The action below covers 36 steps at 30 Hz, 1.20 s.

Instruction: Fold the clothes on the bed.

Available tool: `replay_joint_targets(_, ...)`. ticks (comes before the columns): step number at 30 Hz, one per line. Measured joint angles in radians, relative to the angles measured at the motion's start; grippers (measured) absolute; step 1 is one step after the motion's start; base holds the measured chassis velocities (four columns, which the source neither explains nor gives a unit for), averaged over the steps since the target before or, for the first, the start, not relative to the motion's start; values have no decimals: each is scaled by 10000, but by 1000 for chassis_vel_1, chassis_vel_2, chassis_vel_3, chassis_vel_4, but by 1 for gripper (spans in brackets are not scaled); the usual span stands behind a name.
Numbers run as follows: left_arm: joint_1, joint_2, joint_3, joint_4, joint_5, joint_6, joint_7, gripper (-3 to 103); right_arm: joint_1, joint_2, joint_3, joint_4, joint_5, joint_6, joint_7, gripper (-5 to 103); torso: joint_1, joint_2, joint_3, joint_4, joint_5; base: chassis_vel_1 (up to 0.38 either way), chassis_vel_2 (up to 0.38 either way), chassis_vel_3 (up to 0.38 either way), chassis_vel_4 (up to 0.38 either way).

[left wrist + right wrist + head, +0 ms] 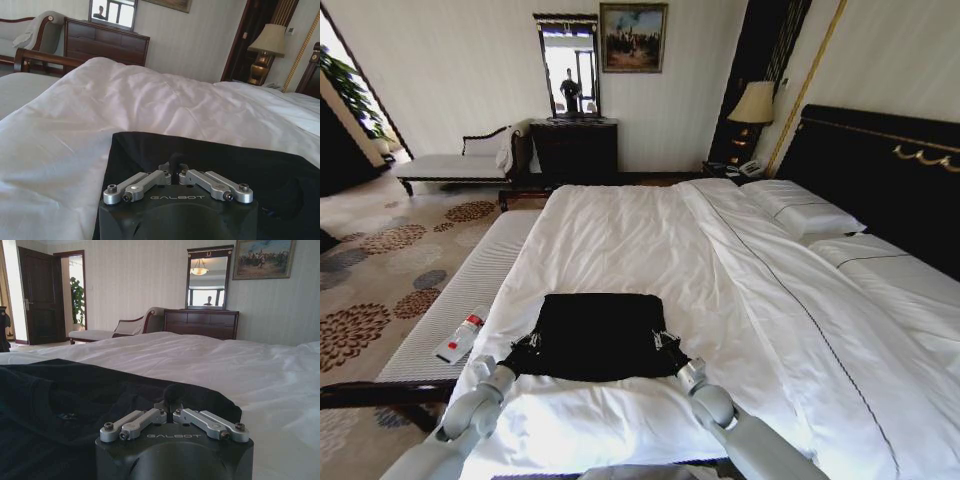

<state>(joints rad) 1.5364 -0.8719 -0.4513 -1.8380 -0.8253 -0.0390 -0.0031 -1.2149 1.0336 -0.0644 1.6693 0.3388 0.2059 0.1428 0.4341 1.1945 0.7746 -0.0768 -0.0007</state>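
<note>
The clothes, a black T-shirt, lie as a flat rectangle on the white duvet near the foot of the bed. My left gripper sits at the shirt's left side and my right gripper at its right side. In the left wrist view the left gripper has its fingers drawn together over the black cloth. The right gripper looks the same in the right wrist view, shut at the edge of the dark cloth. Both appear pinched on the shirt's sides.
A grey bench runs along the bed's left side with a white and red object on it. Pillows and a dark headboard are to the right. A dresser, chaise and lamp stand at the far wall.
</note>
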Motion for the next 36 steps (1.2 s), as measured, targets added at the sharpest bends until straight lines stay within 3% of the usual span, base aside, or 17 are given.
replay_joint_targets(15, 841, 220, -881, -172, -246, -235, 235, 2, -913, 54, 217, 152, -920, 233, -88, 1, 0, -2, 2, -3, 0, 0, 0, 0, 0)
replay_joint_targets(23, 1161, 79, -682, -127, 28, -296, 238, 2, -1094, -184, 167, 360, -1060, 227, -77, 1, 0, -2, 1, -2, 1, 0, 0, 0, 0)
replay_joint_targets(28, 984, -17, -419, 288, 230, -219, -278, 2, -1284, -207, 119, 306, -1184, 227, -147, 1, 1, -2, 1, -2, 0, 0, 0, 0, 0)
replay_joint_targets(29, 981, -2, -411, 286, 246, -150, -439, -1, -1357, -225, 138, 335, -1194, 229, -191, 5, 1, -2, 2, -3, -1, 0, 0, 0, 0)
replay_joint_targets(30, 1015, 49, -416, 261, 311, -79, -563, 3, -1435, -256, 176, 383, -1217, 240, -221, 11, 1, -2, 1, -4, 0, 0, 0, 0, 0)
replay_joint_targets(32, 1085, 96, -436, 209, 411, -50, -605, 8, -1507, -281, 216, 422, -1259, 263, -229, 11, 1, -2, 1, -3, 0, 0, 0, 0, 0)
replay_joint_targets(34, 1315, 161, -521, 39, 578, -23, -636, 19, -1714, -320, 366, 503, -1406, 352, -234, 21, 1, -2, 1, -1, 3, 0, 0, 0, 0)
replay_joint_targets(36, 1508, 162, -601, -127, 622, -18, -639, 19, -1873, -333, 504, 583, -1496, 402, -235, 27, 1, -2, 1, -1, 2, 0, 0, 0, 0)
